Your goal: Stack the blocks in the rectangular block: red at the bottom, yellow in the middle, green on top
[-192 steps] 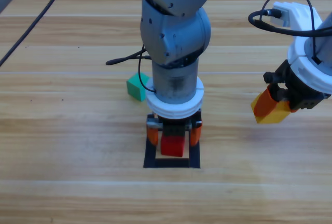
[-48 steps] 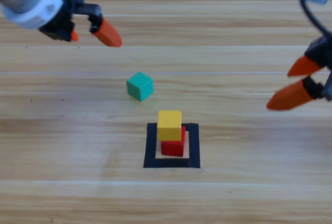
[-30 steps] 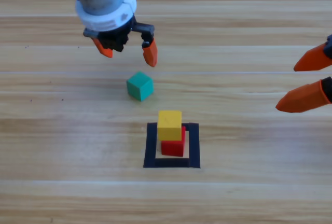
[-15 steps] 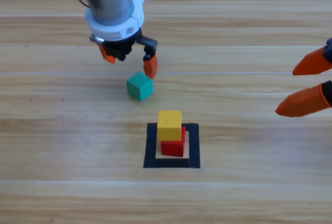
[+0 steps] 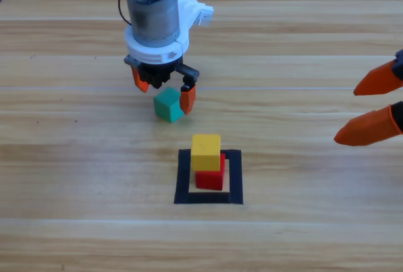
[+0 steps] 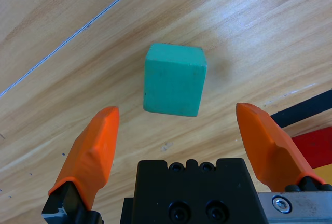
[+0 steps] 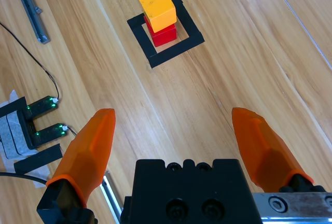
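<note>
Inside the rectangular block (image 5: 182,177), we saw yellow (image 5: 206,152) resting on red (image 5: 210,179). Our left tool (image 5: 165,94) hung spread around green (image 5: 169,104). The right tool (image 5: 376,106) waited spread at the table's (image 5: 75,177) edge.

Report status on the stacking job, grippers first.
Left gripper open, straddling green cube, not yet gripped. Right gripper open, parked at right edge. Yellow cube on red cube inside black frame. Nothing in the way.

Wooden table (image 5: 75,177); black green-lit device (image 7: 39,120), grey rail (image 7: 28,9).
</note>
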